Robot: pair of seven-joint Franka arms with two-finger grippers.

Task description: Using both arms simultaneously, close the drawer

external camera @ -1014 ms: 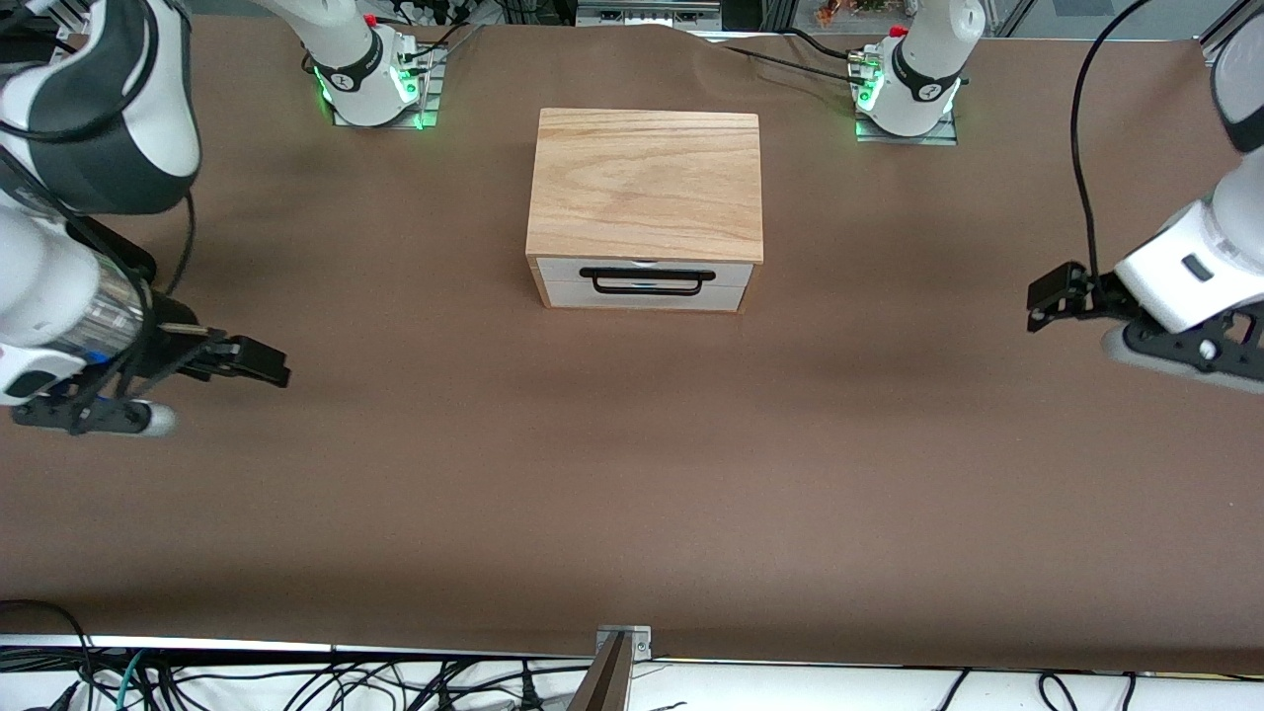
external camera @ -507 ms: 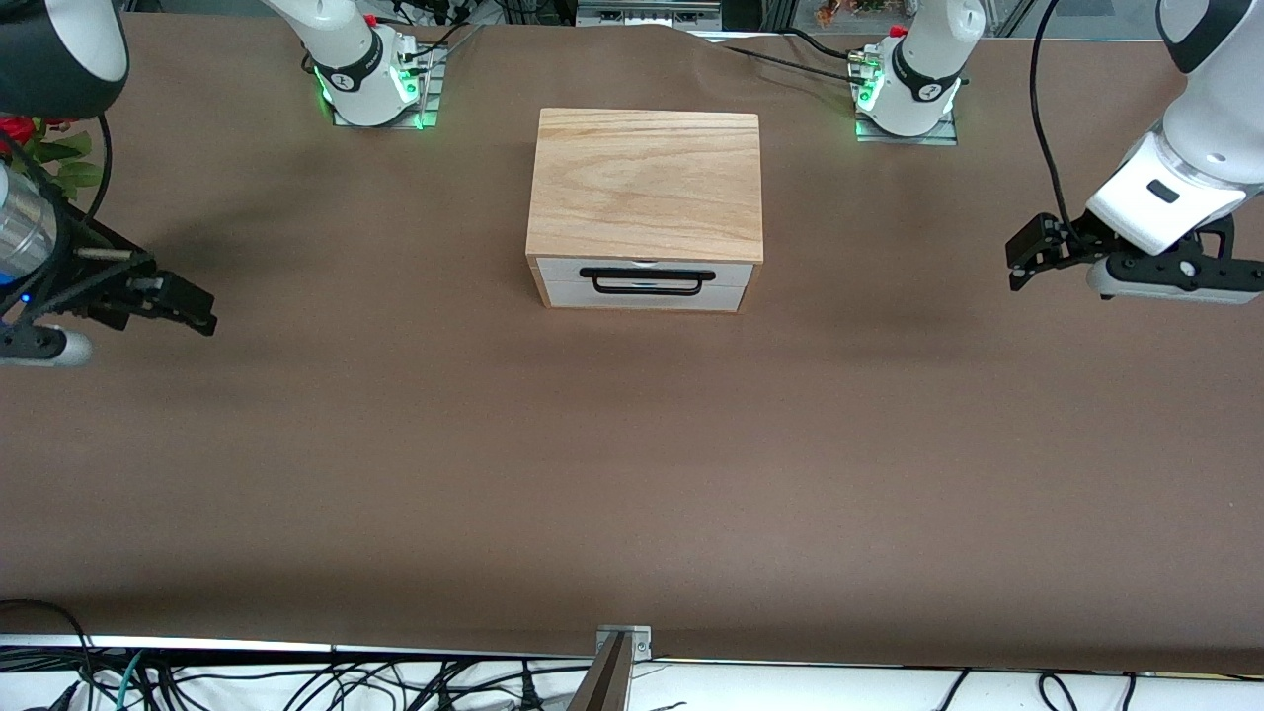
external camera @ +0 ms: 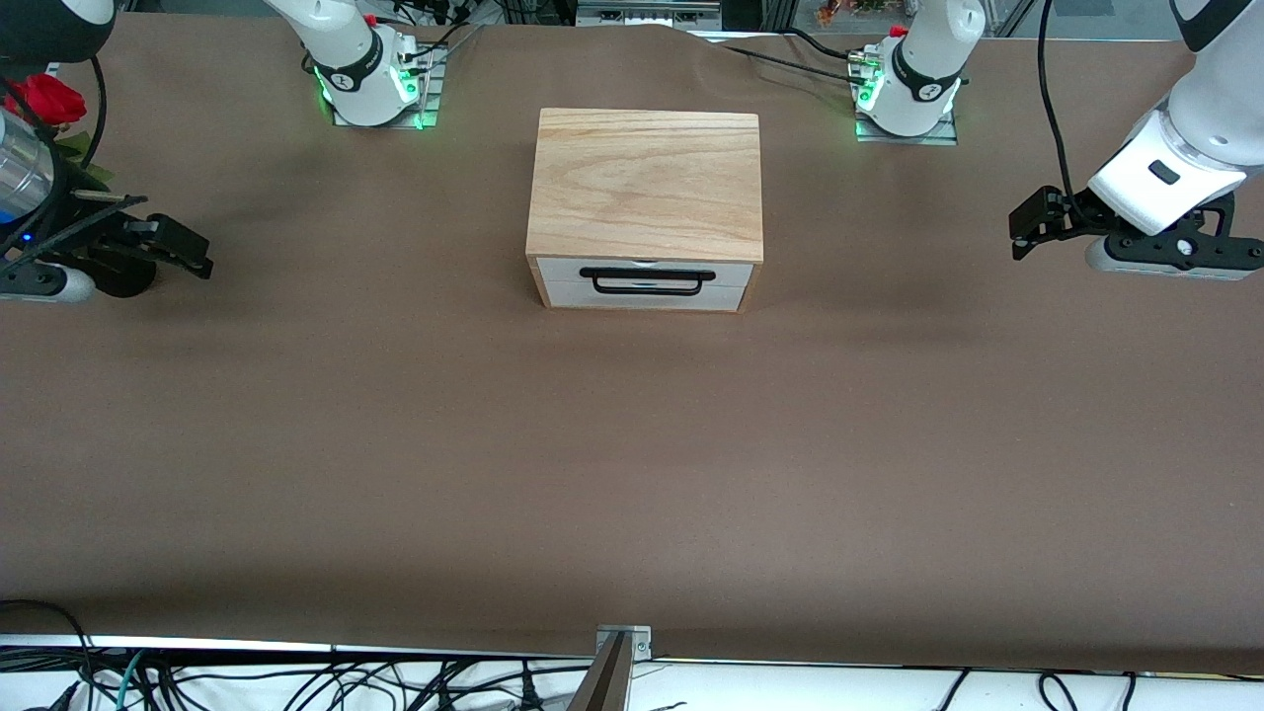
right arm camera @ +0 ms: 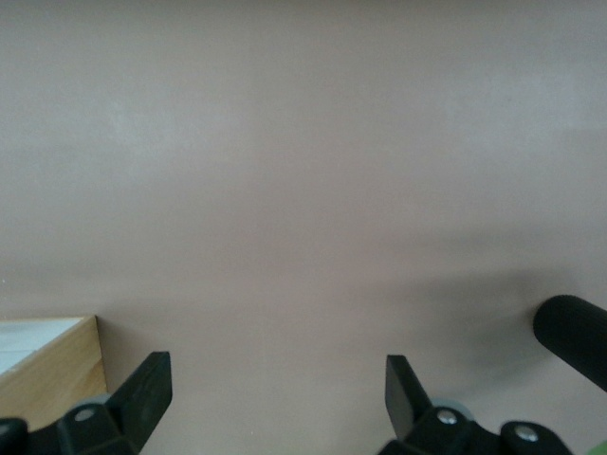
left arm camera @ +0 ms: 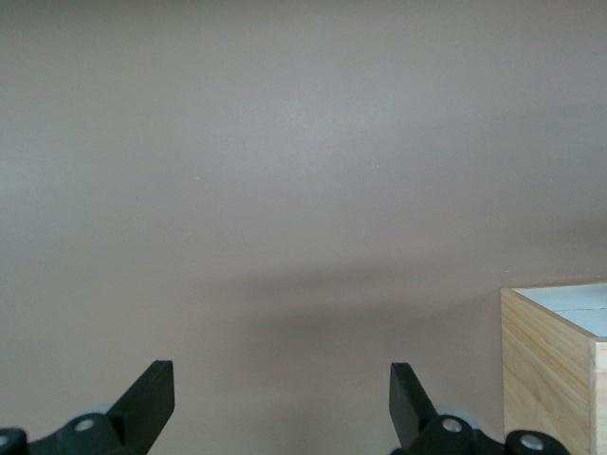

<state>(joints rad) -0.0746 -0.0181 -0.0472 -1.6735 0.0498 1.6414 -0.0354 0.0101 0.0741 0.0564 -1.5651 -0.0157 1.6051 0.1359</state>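
While the drawer [external camera: 646,284] sits flush in its casing [external camera: 646,183] mid-table, my left pincer [external camera: 1027,235] and right pincer [external camera: 188,250] hang over the table's ends — retreat evenly. Left wrist view: fingers [left arm camera: 152,398] spread, empty. Right wrist view: the same.

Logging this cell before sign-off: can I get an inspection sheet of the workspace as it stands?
Surface: brown table cover, bare around the box.
Job's things: drawer sits flush in the wooden casing, black handle facing the front camera.
Clutter: black vase at the right arm's end of the table.
Grippers: left gripper open, over the left arm's end of the table; right gripper open, over the right arm's end; neither touches the drawer.
Cables: black cable along the left arm; tangled leads below the table's edge.
Surroundings: red flower at the right arm's end.
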